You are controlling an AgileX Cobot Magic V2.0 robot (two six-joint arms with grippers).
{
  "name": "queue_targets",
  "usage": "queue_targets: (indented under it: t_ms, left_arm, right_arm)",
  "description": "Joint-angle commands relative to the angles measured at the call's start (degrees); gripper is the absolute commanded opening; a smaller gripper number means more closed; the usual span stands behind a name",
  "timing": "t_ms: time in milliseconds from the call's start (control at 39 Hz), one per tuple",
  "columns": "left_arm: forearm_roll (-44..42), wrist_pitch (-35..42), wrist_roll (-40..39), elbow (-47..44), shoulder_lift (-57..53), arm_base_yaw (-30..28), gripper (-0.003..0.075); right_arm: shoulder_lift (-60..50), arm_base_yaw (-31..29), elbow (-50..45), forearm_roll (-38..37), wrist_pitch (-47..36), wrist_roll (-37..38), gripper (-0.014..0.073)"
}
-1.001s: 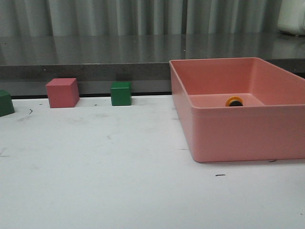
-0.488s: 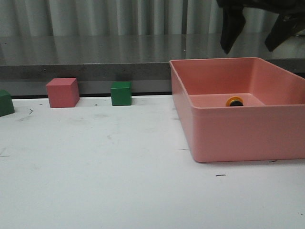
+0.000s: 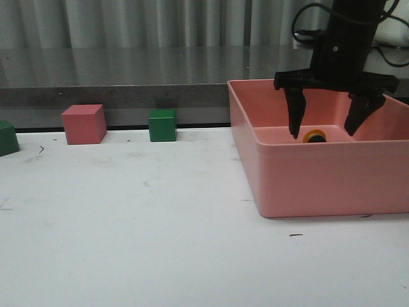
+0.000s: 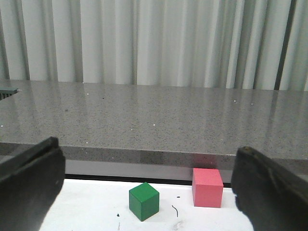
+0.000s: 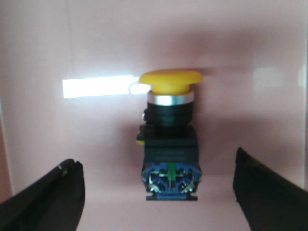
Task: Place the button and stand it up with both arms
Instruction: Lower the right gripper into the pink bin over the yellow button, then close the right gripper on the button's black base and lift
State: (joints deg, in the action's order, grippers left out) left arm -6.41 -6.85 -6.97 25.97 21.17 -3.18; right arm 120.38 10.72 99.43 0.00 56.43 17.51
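Observation:
The button (image 3: 314, 136) lies on its side on the floor of the pink bin (image 3: 307, 182), its yellow cap toward the back wall. The right wrist view shows it (image 5: 169, 139) whole: yellow cap, black body, bluish contact block. My right gripper (image 3: 326, 131) hangs open inside the bin, one finger on each side of the button and not touching it; in the right wrist view (image 5: 156, 197) its fingers (image 5: 48, 197) stand wide apart. My left gripper (image 4: 144, 192) is open and empty, out of the front view.
A pink cube (image 3: 84, 124) and a green cube (image 3: 162, 125) sit at the table's back edge, with another green cube (image 3: 7, 138) at far left. A grey counter runs behind. The left wrist view shows a green cube (image 4: 144, 201) and pink cube (image 4: 207, 187).
My right arm has come down from above into the pink bin; its open fingers now straddle the button. The button and the cubes have not moved.

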Motion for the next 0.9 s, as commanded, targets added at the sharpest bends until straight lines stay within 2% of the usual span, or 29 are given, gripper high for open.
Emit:
queue_targets:
  t_ms: [0, 257, 334, 488, 590, 873]
  left_arm:
    - [-0.03, 4.89, -0.37, 2.05, 0.82, -0.04, 0.0673]
    - [-0.03, 4.89, -0.37, 2.05, 0.82, -0.04, 0.0673]
    - [-0.03, 4.89, -0.37, 2.05, 0.82, -0.04, 0.0673]
    - [-0.03, 4.62, -0.37, 1.94, 0.82, -0.04, 0.0673]
    - [-0.03, 4.74, -0.37, 1.94, 0.82, -0.04, 0.0673]
    - [-0.03, 4.84, -0.37, 1.94, 0.82, -0.04, 0.0673]
  right_arm:
    - [-0.91, -0.72, 3.92, -0.93, 0.27, 0.44, 0.0642]
    - [2.41, -0.85, 4.63, -0.93, -0.33, 0.44, 0.064]
    - [3.06, -0.85, 5.1, -0.93, 0.08, 0.44, 0.0606]
    - [3.27, -0.85, 5.58, -0.93, 0.33, 0.44, 0.0351]
    - [2.83, -0.85, 6.5, -0.93, 1.01, 0.44, 0.0245]
    - [0.73, -0.68, 13.57, -0.93, 8.36, 0.44, 0.0242]
